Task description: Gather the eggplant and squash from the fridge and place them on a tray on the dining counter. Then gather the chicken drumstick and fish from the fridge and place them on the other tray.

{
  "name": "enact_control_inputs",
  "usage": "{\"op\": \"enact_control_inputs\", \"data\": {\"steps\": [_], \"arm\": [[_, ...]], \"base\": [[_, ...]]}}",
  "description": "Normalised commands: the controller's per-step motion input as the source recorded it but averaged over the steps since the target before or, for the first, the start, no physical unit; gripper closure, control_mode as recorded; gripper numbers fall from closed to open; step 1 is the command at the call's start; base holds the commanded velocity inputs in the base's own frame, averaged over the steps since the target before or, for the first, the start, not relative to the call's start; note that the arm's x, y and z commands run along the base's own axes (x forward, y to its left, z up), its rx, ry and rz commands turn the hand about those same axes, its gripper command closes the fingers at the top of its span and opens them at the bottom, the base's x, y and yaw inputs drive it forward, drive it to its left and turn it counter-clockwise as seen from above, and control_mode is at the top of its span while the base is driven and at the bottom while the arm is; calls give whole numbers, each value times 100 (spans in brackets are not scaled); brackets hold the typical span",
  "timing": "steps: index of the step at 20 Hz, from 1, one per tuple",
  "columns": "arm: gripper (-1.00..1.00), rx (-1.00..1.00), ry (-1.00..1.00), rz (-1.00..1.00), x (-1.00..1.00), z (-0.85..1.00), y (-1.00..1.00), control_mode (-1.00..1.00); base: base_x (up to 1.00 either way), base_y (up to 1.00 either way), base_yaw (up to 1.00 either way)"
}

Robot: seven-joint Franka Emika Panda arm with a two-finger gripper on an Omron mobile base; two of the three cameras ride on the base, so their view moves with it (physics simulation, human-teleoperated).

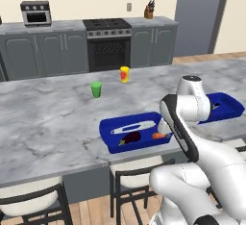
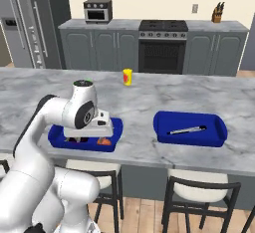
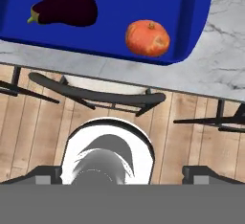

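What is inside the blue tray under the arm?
In the tray lie an eggplant, an orange squash and a pale long thing. The arm covers part of the tray.

Setting: a home kitchen, rendered. Back wall carries grey cabinets [image 1: 48, 51] with a black stove [image 1: 108, 43] built in — burners on top, oven door below. A small toaster oven [image 1: 36, 12] sits on the back worktop at one end, a knife block [image 1: 149, 10] at the other. A tall steel fridge [image 2: 27, 25] stands at the side in the right base view. In front runs a long grey marble bench [image 1: 53, 123] with dark-framed, pale-cushioned stools [image 2: 199, 192] tucked under it — a dining island. Floor is light wood planks [image 3: 186, 146]. A wall outlet [image 1: 129, 6] shows above the worktop.
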Motion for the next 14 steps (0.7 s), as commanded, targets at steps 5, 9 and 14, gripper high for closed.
{"op": "enact_control_inputs", "data": {"steps": [5, 9, 14], "arm": [[-100, 0, 0, 0, -57, 49, 4, -100], [-100, 0, 0, 0, -9, 4, 1, -100], [-100, 0, 0, 0, 0, 0, 0, 100]], "base": [[0, 0, 0], [0, 0, 0], [-34, 0, 0]]}}
